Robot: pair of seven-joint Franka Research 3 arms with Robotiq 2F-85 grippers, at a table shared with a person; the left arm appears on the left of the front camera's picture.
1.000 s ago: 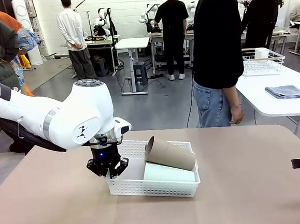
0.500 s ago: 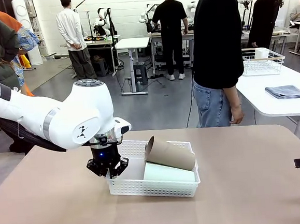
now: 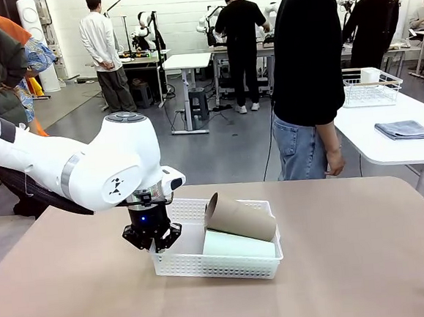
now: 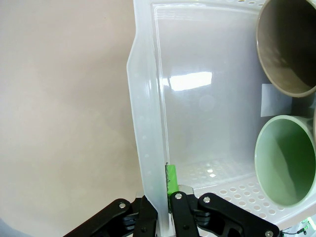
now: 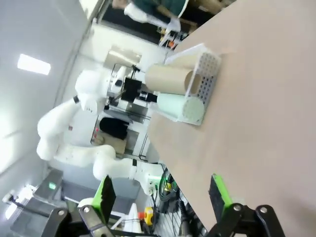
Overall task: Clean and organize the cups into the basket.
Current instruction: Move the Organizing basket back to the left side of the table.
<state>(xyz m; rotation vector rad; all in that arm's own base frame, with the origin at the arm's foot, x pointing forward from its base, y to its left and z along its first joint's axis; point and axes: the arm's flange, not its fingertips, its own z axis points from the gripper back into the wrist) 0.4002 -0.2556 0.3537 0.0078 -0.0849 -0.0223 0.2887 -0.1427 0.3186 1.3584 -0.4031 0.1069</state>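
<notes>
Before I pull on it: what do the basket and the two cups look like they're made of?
Basket: white, slightly translucent plastic, going by its glossy floor reflecting the lights and its moulded perforated sides. The left claw is shut on its wall. Tan cup and mint green cup: matte, opaque, no glare; probably plastic or a fibre composite, though the look leaves it open.

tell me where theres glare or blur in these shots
Left wrist view: ceiling light glares as a bright patch on the basket floor; the tan cup and mint cup are sharp. Right wrist view: tilted and soft, with the near table surface blurred. Front view: evenly lit and crisp, with faint shadow under the basket.
</notes>
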